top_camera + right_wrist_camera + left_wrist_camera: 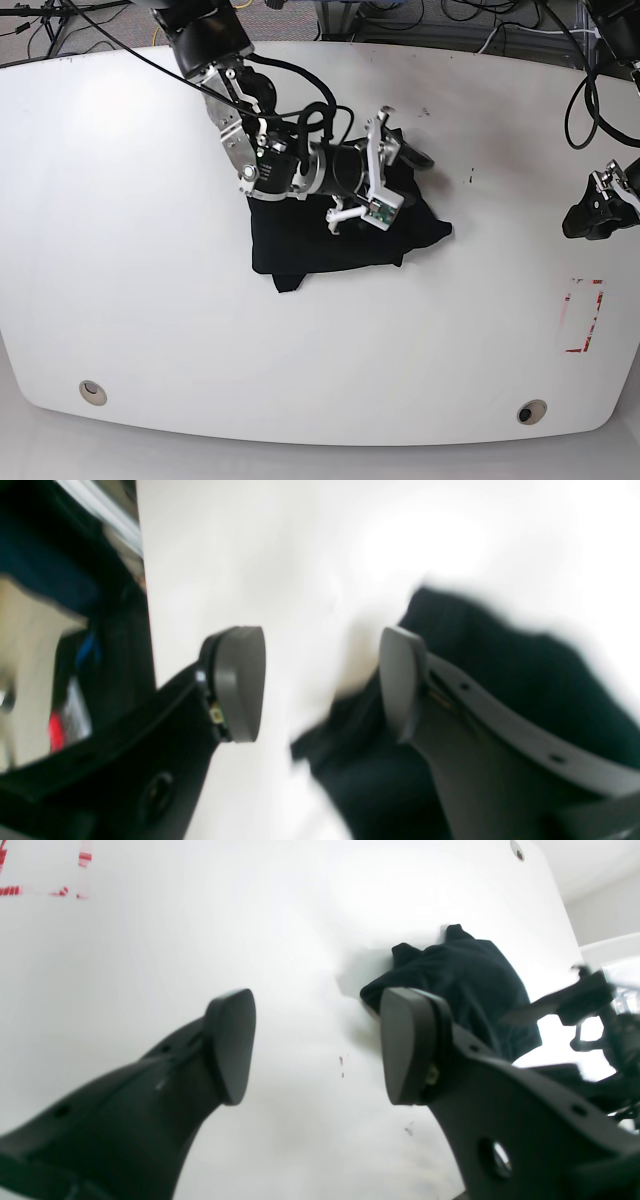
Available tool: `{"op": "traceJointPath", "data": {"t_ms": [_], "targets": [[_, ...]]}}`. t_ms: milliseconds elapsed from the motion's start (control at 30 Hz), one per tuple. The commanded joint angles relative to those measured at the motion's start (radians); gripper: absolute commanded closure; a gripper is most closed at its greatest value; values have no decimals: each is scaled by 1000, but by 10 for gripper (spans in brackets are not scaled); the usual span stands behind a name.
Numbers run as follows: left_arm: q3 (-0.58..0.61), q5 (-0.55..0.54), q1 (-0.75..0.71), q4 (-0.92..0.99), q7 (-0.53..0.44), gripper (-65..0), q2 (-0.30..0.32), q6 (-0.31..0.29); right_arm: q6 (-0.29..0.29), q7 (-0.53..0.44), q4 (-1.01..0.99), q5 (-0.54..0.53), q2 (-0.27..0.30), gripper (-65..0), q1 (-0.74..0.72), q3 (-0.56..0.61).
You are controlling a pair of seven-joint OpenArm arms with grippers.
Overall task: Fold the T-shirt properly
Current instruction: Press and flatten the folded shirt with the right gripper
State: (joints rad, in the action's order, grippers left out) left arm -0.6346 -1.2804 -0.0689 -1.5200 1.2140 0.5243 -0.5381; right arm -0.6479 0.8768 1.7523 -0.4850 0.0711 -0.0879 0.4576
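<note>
Nearest the base camera, the white oval table (150,330) lies bare along its front edge, and past that the crumpled black cloth T-shirt (320,235) sits in a rough folded heap near the table's middle. Directly over its far right part hangs the right gripper (385,165), its grey pads (240,680) spread apart with nothing between them, the dark cloth lying just under and beside one pad. Off at the table's right edge, well apart from the shirt, the left gripper (317,1045) stands with its black fingers (230,1040) wide apart over bare tabletop.
</note>
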Motion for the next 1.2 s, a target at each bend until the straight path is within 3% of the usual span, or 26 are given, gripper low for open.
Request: {"op": "traceJointPath", "data": {"t_ms": [0,333,633,733,967,1033,1167], "targets": [[-6,-21,-1,-18,-18,-374,26,-3,-2,-20,1,-14,26,-335,17,-3],[37,-21,1,-18,-18,-374,24,-3,-3,-117,-171,-14,31,-335,67,13],[65,-21,14,-21,-18,-374,24,-3,-2,-124,-214,-14,-57,-335,4,117],[65,-20,16,-37,-18,-374,24,-3,-2,-118,-191,-14,-63,-335,-19,116],[152,31,16,-141,-18,-374,24,-3,-2,-41,-42,-16,-26,-335,-51,8],[195,74,16,-187,-18,-374,23,-3,-2,-29,-15,-16,-18,-335,-66,-43],[344,207,28,-284,-18,-374,-30,-3,-3,-29,-15,-24,51,-335,-105,-127]]}}
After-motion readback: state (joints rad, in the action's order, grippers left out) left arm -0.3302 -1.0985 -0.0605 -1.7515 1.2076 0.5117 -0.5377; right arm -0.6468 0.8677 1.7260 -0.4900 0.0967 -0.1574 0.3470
